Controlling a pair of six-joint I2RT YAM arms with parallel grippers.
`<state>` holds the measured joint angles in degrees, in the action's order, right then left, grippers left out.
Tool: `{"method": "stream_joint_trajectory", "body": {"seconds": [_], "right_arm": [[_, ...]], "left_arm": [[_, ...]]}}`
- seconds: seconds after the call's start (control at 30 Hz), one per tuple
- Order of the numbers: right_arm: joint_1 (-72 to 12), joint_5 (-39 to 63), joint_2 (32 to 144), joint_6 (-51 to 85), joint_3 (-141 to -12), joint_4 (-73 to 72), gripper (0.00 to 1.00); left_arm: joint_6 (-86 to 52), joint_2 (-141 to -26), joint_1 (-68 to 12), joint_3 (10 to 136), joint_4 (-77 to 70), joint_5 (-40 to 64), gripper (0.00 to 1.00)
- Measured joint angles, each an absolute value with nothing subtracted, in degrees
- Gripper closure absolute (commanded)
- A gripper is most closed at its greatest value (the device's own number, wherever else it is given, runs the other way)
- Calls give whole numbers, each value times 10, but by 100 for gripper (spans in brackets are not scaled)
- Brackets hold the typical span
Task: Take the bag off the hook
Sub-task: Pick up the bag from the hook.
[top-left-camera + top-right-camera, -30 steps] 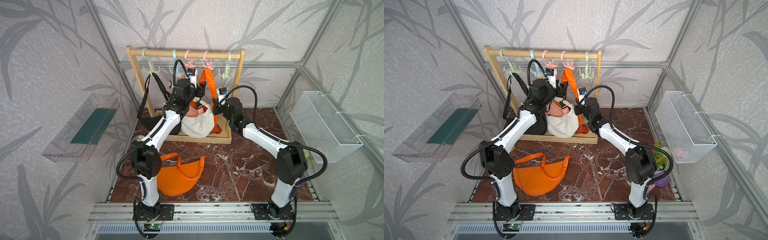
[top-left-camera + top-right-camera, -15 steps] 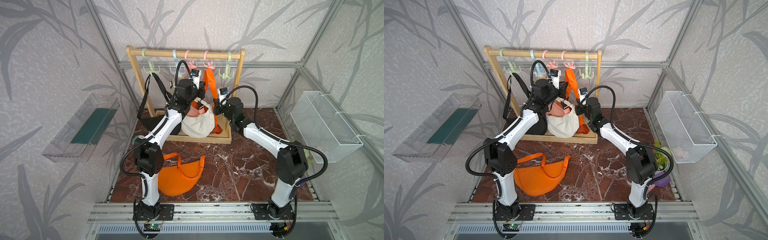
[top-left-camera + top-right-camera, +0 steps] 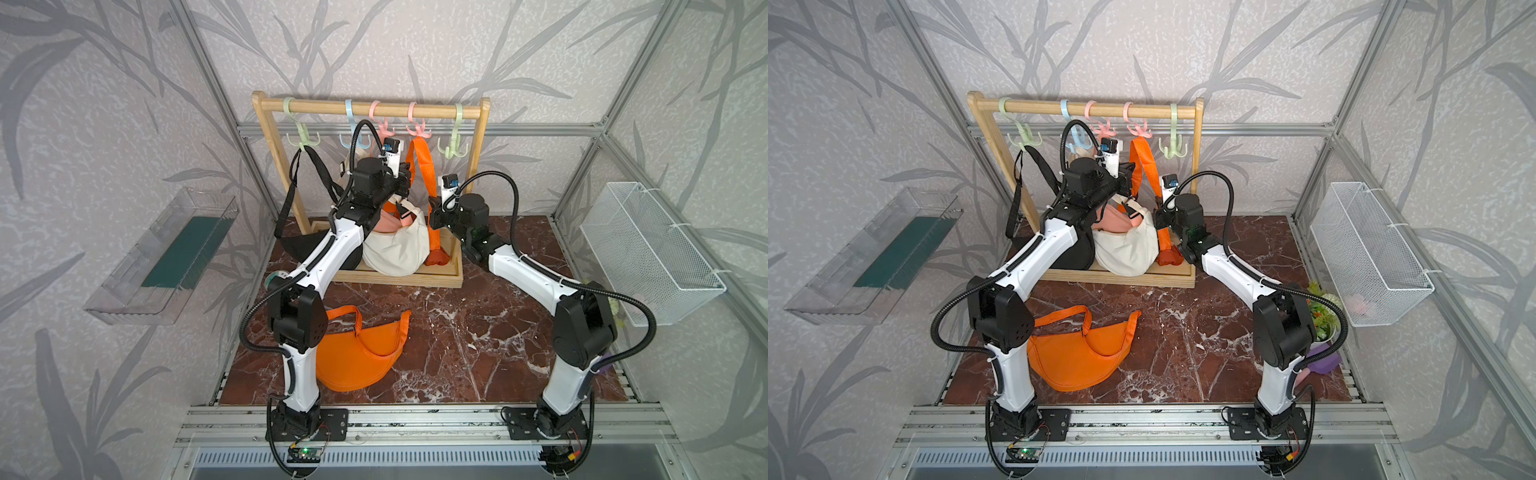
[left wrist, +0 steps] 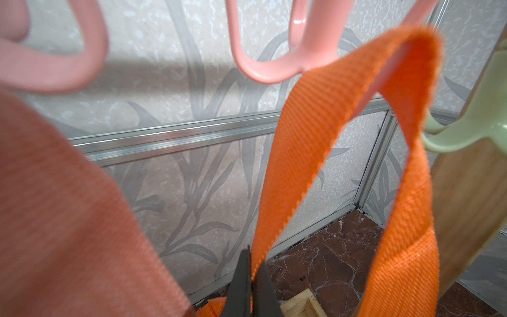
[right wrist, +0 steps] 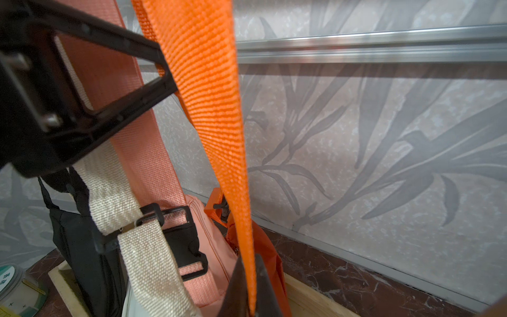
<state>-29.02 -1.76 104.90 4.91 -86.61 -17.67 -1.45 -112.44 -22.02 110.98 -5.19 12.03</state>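
Webbing is carrying the load here: the orange woven strap [image 4: 301, 137] is looping over the pink plastic hook [image 4: 274, 68] directly above the left gripper [image 4: 251, 282]. The left gripper is pinching one leg of that strap, with its jaws closed onto the fabric. The right gripper [image 5: 251, 288] is pinching the other leg, with its jaws closed on the webbing edge-on. The orange fabric bag [image 5: 263, 247] is sitting below and just beyond the right gripper, low in the wooden rack [image 3: 365, 110]. You cannot tell whether it is resting on the rack base or hanging just clear.

Judging from the pictures, you are handling a light, soft, empty-looking bag with nothing fragile in it. The strap is limp, so it is transmitting pull only and is folding if pushed. Its ribbed weave is likely giving the pads good friction, so slip looks unlikely.

The two legs below the hook are the sound places to take hold, and you are gripping there. The top of the loop will need raising above the upturned hook tip. Beside the left gripper, the peach woven strap [image 5: 131, 137] and the cream canvas bag [image 3: 395, 249] are crowding the path and could snag.
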Motion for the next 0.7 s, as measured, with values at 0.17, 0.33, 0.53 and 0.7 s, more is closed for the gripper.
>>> {"method": "stream_joint_trajectory", "body": {"seconds": [0.17,0.33,0.53,0.7], "right_arm": [[-288,-18,1049,49,-866,-177,93],[-285,-19,1049,49,-866,-173,93],[-284,-19,1047,48,-868,-160,94],[-284,-18,1031,47,-869,-148,94]], "left_arm": [[-15,-1125,-220,1113,-51,118,100],[-16,-1126,-220,1130,-47,116,100],[-21,-1125,-220,1136,-45,117,100],[-27,-1119,-220,1136,-40,119,100]]}}
